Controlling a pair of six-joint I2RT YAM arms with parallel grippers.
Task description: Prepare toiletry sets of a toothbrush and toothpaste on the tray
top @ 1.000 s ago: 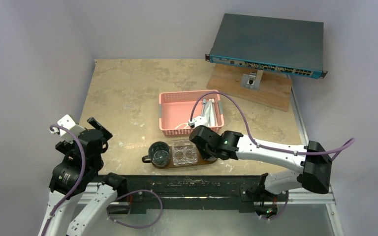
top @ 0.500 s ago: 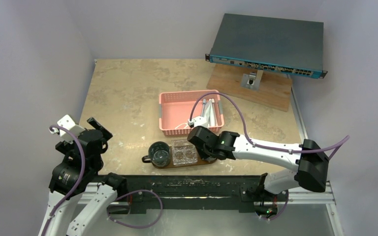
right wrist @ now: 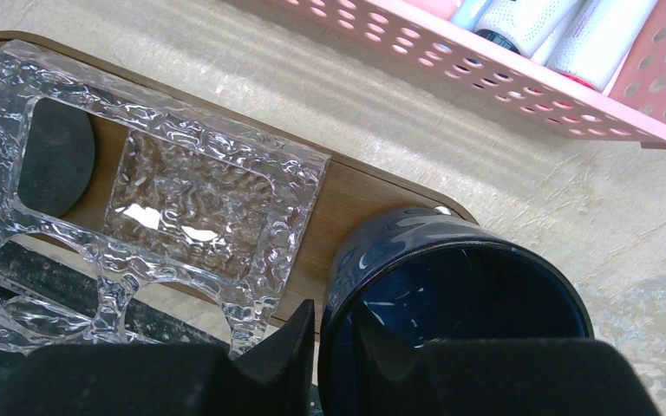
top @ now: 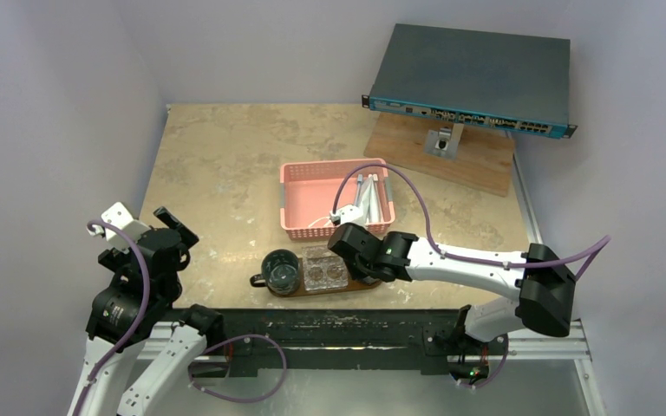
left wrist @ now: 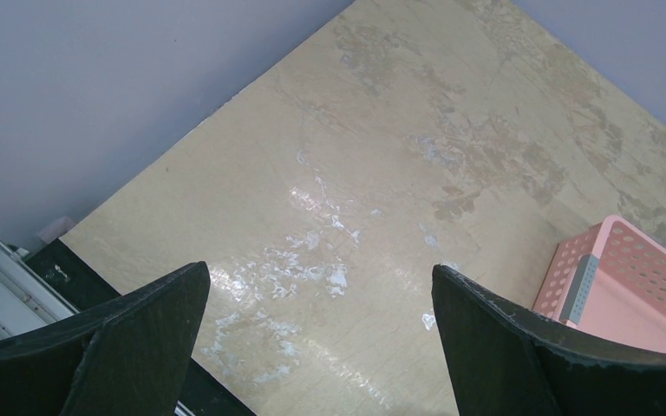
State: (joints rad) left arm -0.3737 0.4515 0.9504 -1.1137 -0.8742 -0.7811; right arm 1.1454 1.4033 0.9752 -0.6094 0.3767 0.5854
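The right tool (right wrist: pixel 334 334), jaws slightly apart astride the wall of the dark cup (right wrist: pixel 460 286) on the tray (right wrist: pixel 373 195), may or may not grip it. The toothbrush (top: pixel 360 195) and toothpaste (right wrist: pixel 603 35) lie just beyond, in the pink basket (top: pixel 312 186), long axes near-to-far. The left tool (left wrist: pixel 321 286), wide open and empty, is farther away.

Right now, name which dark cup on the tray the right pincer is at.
The dark blue cup at the tray's right end: the right pincer straddles its rim. The other cup stands at the left end, untouched.
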